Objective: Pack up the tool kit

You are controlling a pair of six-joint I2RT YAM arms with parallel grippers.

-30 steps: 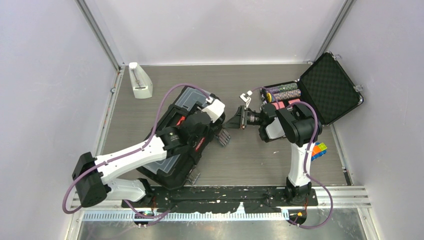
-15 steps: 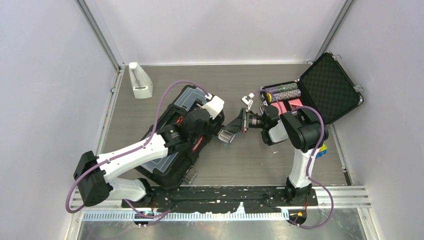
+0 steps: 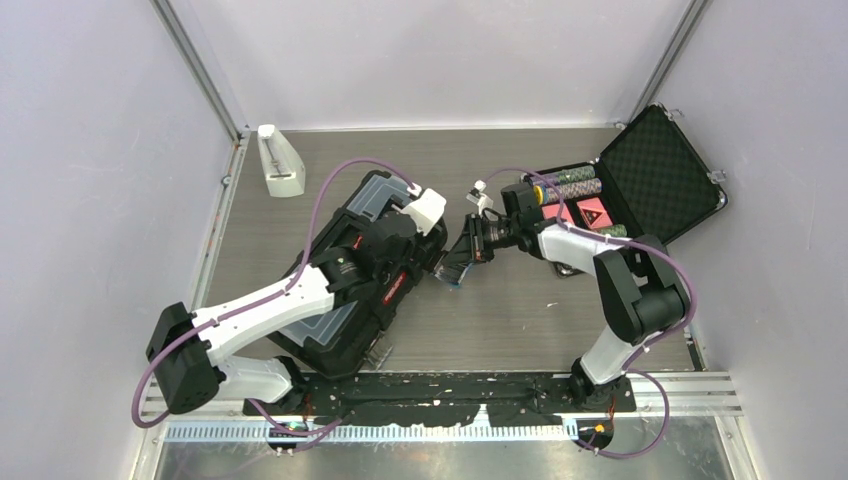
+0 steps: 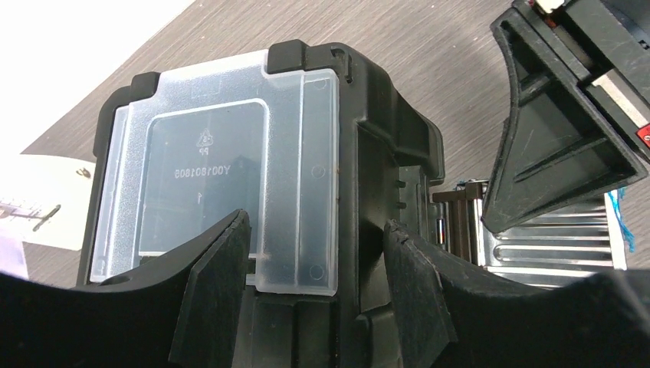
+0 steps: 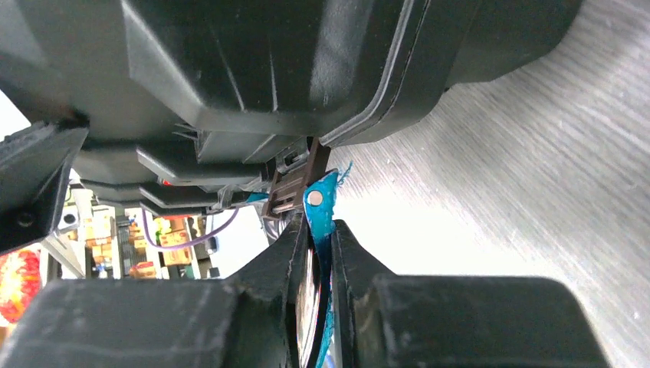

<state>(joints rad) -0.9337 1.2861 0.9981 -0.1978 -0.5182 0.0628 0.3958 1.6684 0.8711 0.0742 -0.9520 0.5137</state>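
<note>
The big black plastic toolbox (image 3: 345,342) lies slanted on the left half of the grey wooden table (image 3: 500,320). The right gripper (image 5: 316,230) is pinched tight on its blue fabric pull tab (image 5: 320,205). The left gripper (image 4: 314,245) sits over the clear lid pocket (image 4: 222,161), fingers apart.
</note>
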